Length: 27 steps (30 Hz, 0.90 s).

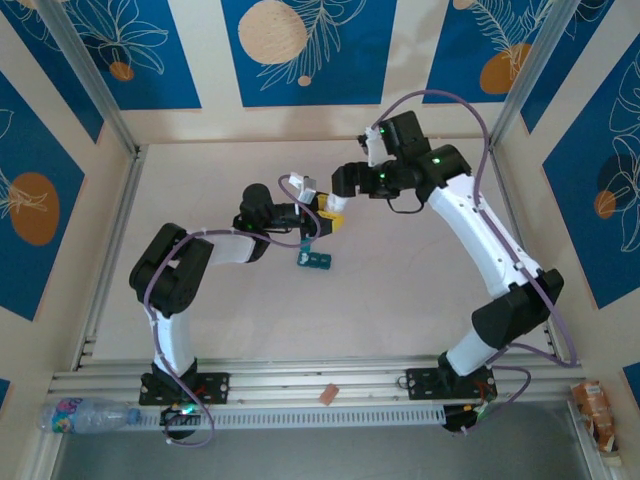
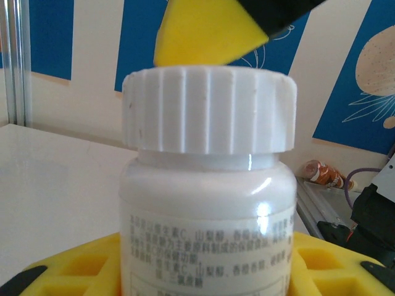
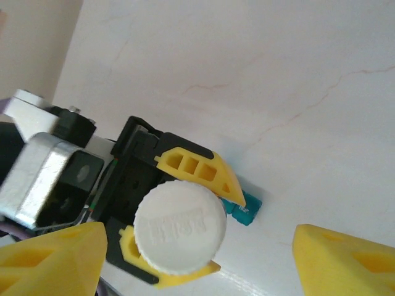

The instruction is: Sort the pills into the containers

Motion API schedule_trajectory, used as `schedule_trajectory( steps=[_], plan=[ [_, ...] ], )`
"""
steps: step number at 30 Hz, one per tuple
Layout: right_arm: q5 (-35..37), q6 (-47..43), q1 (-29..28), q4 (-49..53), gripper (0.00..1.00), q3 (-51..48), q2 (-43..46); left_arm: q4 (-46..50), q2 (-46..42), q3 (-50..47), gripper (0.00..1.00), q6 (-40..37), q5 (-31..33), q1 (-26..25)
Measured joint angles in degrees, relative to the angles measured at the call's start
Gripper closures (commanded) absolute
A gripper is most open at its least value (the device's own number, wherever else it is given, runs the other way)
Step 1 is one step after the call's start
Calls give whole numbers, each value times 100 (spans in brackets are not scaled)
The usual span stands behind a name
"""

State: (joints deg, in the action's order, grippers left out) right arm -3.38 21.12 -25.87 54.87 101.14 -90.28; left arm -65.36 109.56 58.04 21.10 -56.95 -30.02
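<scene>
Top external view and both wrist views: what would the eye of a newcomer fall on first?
First, the white bottle with its ribbed cap, upright and clamped in the yellow jaws of the left gripper near the table's middle. The right gripper hangs just above the cap, jaws wide open. The small teal container lies on the table right beside the bottle.

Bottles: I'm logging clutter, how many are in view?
2: a white pill bottle in the left gripper, and a clear water bottle lying by the left arm's base. Others may be hidden.
</scene>
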Motion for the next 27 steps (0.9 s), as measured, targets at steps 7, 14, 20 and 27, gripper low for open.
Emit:
schedule_trajectory(
  steps=[7, 14, 20, 27],
  plan=[
    [-549, -1604, 151, -129, 24, -4, 363, 0, -76, -2, 100, 0, -2, 0],
    [-636, -2651, 149, -4, 27, 83, 13, -2, -114, -2, 100, 2, -2, 0],
    [-745, -2975, 151, 192, 29, 372, -378, -2, -114, -2, 100, 2, -2, 0],
    [-911, -3073, 153, 304, 31, 579, -481, 0, -114, -2, 100, 2, -2, 0]
  ],
)
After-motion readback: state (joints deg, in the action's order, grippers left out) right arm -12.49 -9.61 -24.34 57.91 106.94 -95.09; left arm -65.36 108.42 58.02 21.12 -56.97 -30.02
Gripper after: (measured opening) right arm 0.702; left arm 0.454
